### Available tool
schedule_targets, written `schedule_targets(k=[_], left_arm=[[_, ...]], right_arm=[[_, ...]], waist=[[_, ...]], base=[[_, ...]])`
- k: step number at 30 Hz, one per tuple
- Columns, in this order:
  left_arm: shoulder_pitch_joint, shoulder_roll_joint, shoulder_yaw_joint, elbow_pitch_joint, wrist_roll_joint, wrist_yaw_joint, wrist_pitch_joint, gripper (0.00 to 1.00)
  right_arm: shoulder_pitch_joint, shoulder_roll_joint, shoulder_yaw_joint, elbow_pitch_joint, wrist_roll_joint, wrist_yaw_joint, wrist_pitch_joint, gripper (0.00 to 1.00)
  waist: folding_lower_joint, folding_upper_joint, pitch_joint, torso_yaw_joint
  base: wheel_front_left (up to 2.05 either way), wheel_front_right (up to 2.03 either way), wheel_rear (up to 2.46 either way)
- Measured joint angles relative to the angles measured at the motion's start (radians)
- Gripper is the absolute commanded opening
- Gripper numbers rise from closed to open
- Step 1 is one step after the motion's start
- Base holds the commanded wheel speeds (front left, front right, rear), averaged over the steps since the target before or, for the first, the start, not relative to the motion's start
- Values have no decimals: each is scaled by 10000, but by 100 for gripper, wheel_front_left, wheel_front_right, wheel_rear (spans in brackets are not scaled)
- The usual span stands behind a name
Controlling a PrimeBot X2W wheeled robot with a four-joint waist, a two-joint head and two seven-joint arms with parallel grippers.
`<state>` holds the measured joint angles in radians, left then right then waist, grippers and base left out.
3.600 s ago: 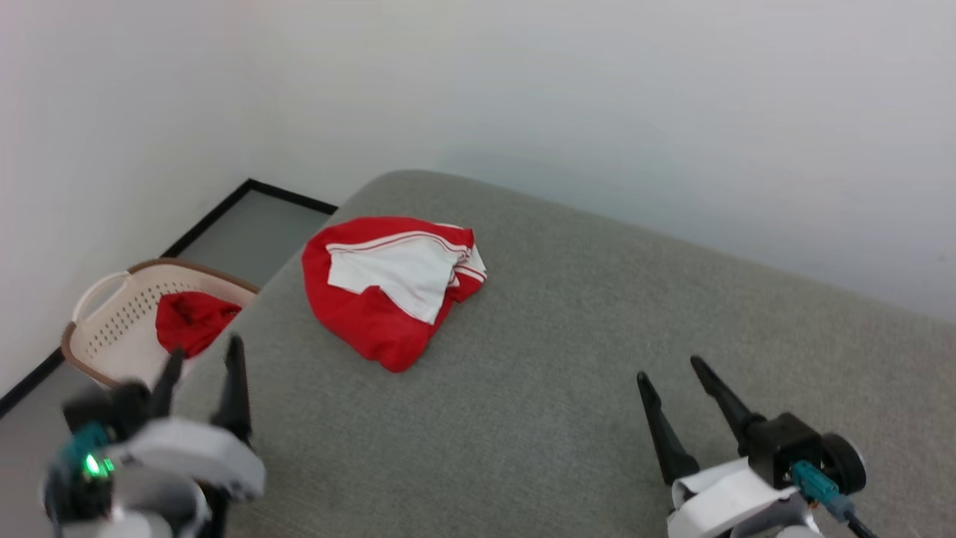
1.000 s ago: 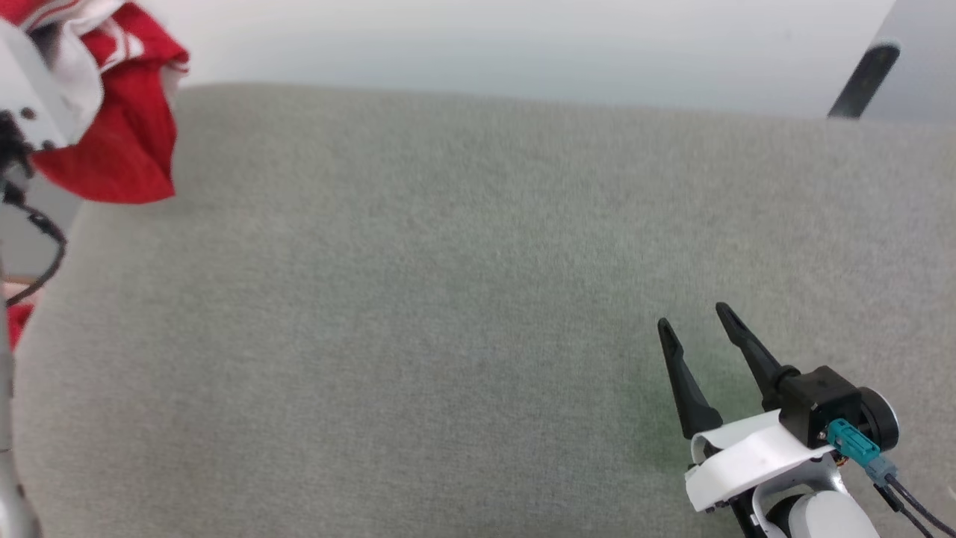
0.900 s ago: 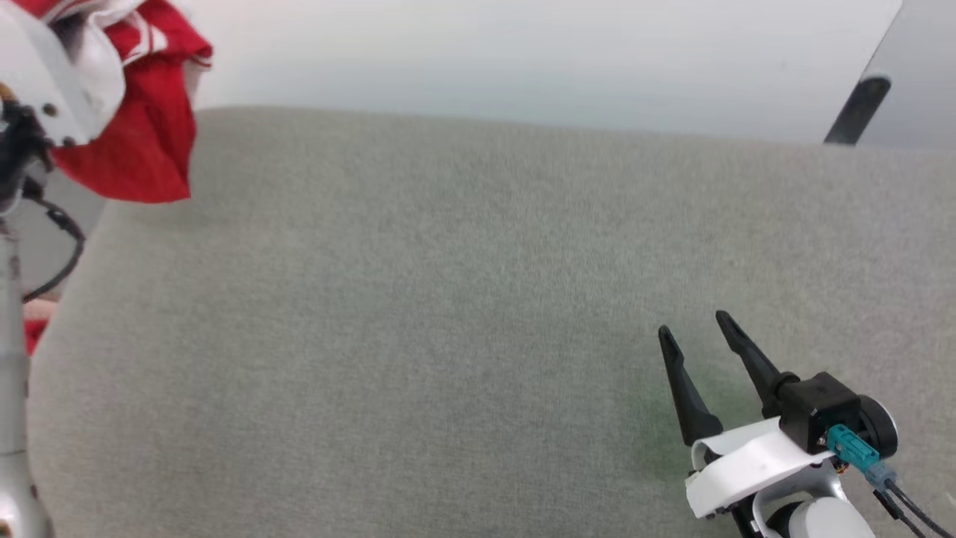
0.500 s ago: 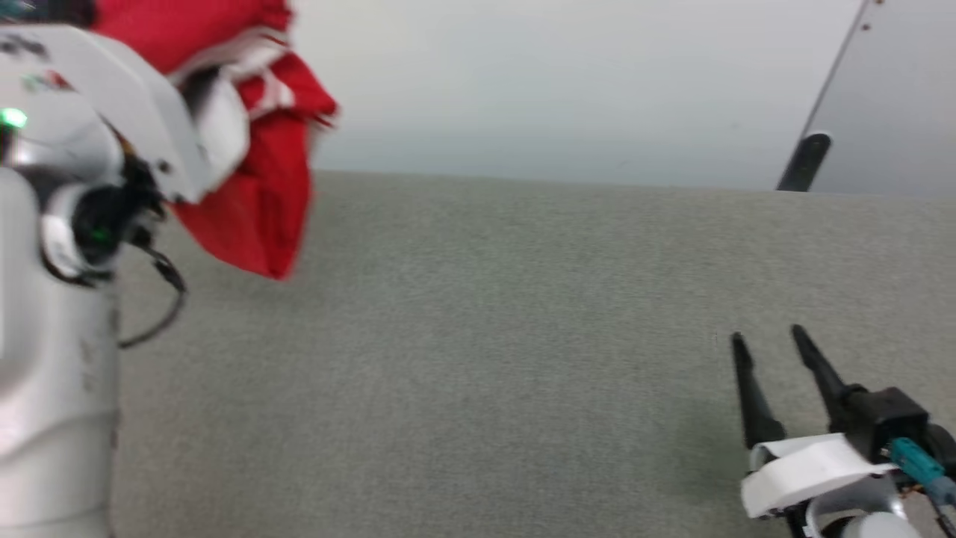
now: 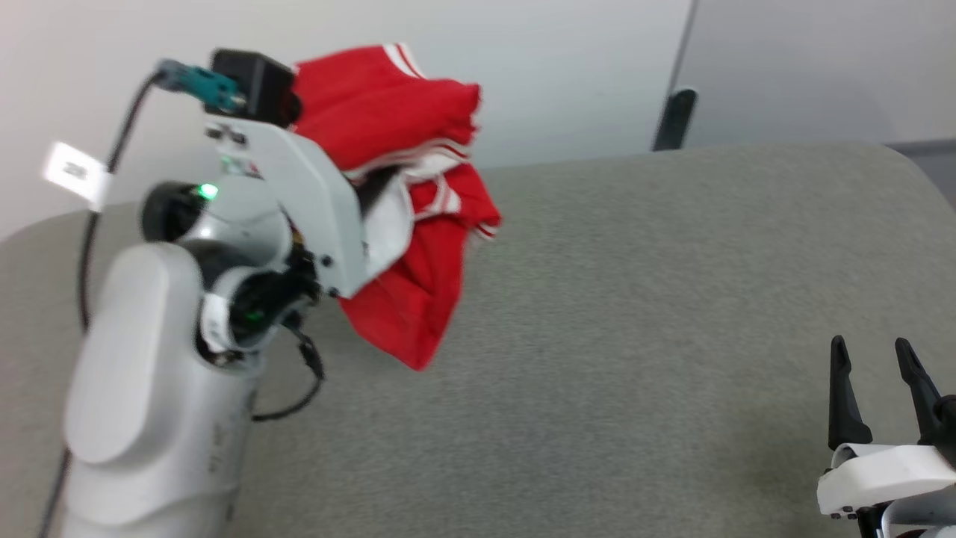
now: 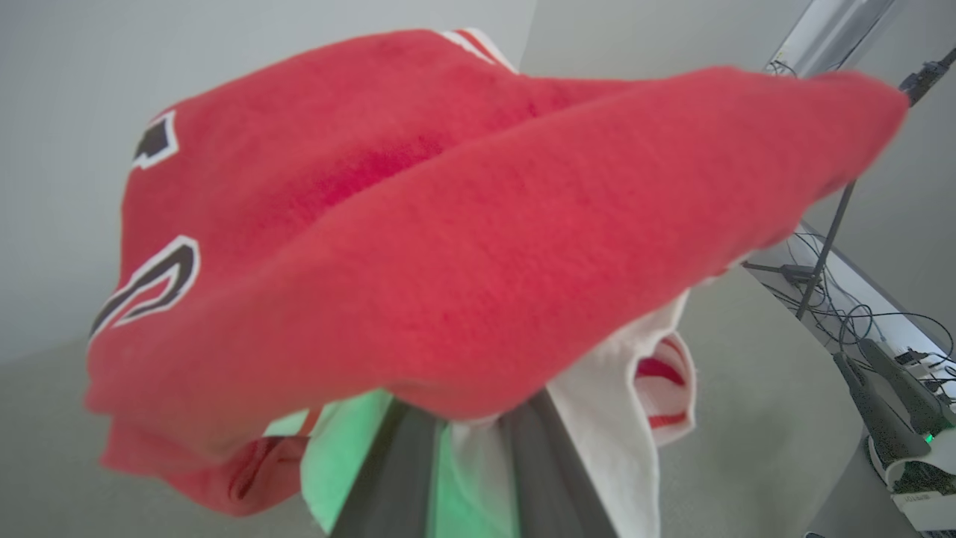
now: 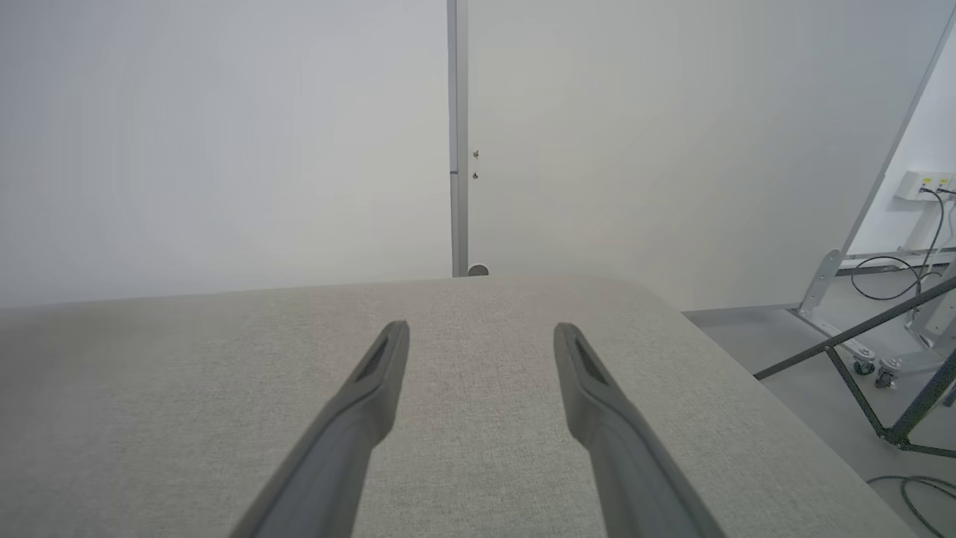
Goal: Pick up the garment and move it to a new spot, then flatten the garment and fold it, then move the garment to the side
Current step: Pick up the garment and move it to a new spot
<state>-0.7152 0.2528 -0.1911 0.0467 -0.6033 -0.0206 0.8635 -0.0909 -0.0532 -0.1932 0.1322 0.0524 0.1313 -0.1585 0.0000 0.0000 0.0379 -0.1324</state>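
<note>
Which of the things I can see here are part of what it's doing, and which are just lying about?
Part of the job: red and white garment, clamped in the left fingers; grey padded surface below it; right fingers, open and empty.
Just lying about: dark post behind the surface; cables and a metal frame on the floor.

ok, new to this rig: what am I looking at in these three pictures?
A two-armed wheeled robot. One picture is from its head camera, looking down on a grey pad. The other two are from cameras on its wrists, each looking out along its own gripper. The left gripper is shut on a bunched red and white shirt, held up over the pad; black lettering shows in the left wrist view. The right gripper is open, holding nothing, low over the pad.
</note>
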Motion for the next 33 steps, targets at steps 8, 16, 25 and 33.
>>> schedule_targets(k=[8, 16, 25, 33], left_arm=[[318, -571, -746, 8, -19, 15, 165, 0], [746, -665, -1348, 1189, 213, -207, 0, 0], [983, -667, -1795, 2763, 301, -512, -161, 29], [546, -660, -1975, 3212, 288, -763, -439, 100]], right_arm=[[-40, 8, -102, 326, 224, 0, -219, 100], [-332, 10, 94, 884, 573, 0, -535, 100], [-705, 13, 483, 1440, 775, 0, -769, 100], [-795, 15, 514, 1672, 698, 0, -874, 100]], waist=[[0, 0, 431, -1000], [0, 0, 1090, -1515], [0, 0, 1398, -1654], [1, 0, 1163, -1318]], base=[[0, 0, 0], [0, 0, 0], [0, 0, 0], [0, 0, 0]])
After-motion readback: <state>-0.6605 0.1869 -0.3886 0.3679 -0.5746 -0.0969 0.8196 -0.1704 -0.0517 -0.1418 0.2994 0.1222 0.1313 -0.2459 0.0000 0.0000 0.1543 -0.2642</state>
